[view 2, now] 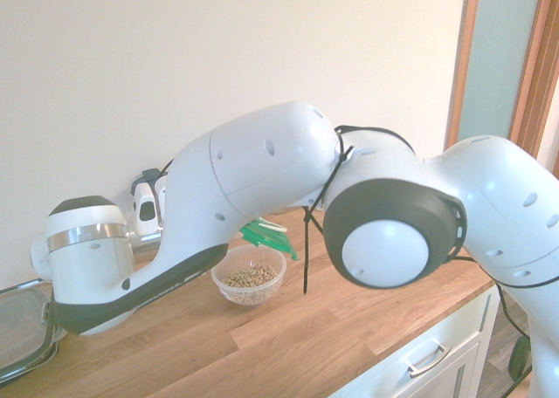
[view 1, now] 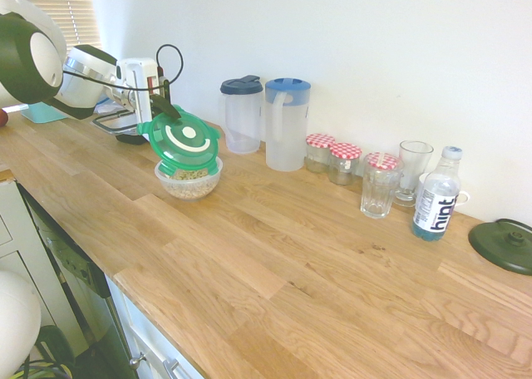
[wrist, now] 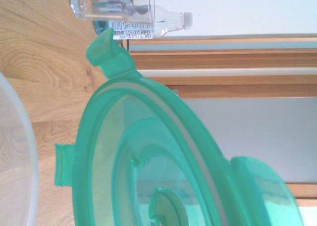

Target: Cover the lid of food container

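Filling the wrist view, the round translucent green plastic lid [wrist: 163,156] is tilted just above the small clear plastic bowl of pale brown cereal bits [view 1: 189,179]. The white two-finger gripper [view 1: 163,106] seems clenched on its edge. Two clear jugs [view 1: 264,120] stand near behind.

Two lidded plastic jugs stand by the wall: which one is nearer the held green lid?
The clear plastic jug with the dark blue lid. It stands directly beside the round translucent green lid; the taller frosted jug with the lighter blue lid stands beyond it.
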Tool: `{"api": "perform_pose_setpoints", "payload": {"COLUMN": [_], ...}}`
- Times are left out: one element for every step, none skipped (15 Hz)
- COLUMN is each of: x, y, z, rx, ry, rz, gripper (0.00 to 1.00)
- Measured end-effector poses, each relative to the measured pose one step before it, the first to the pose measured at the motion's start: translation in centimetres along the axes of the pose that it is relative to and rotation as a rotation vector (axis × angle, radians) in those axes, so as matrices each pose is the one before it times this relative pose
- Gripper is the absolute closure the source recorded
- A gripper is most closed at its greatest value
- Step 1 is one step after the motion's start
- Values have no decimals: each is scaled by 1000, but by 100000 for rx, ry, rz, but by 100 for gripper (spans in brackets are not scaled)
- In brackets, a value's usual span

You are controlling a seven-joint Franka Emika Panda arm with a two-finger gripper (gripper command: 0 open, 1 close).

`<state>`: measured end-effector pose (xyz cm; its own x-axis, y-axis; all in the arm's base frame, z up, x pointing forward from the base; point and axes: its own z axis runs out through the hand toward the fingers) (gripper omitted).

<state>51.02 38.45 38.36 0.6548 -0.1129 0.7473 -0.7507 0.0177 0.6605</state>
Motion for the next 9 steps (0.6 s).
{"api": "perform_pose_setpoints", "payload": {"x": [-23, 91, 172, 207, 218, 217, 75, -88, -145], "y": [-227, -330, -319, -247, -112, -40, -48, -108, -132], "z": [-149, -41, 83, 200, 200, 135, 92, 48, 5], "rx": [-829, -786, -666, -802, -653, -269, -120, -119, -163], "ry": [27, 265, -14, -148, -383, -559, -492, -275, 43], "rz": [-174, -192, 15, -16, -198, -378, -403, -344, -244], "gripper": [100, 100, 100, 100, 100, 100, 100, 100, 100]}}
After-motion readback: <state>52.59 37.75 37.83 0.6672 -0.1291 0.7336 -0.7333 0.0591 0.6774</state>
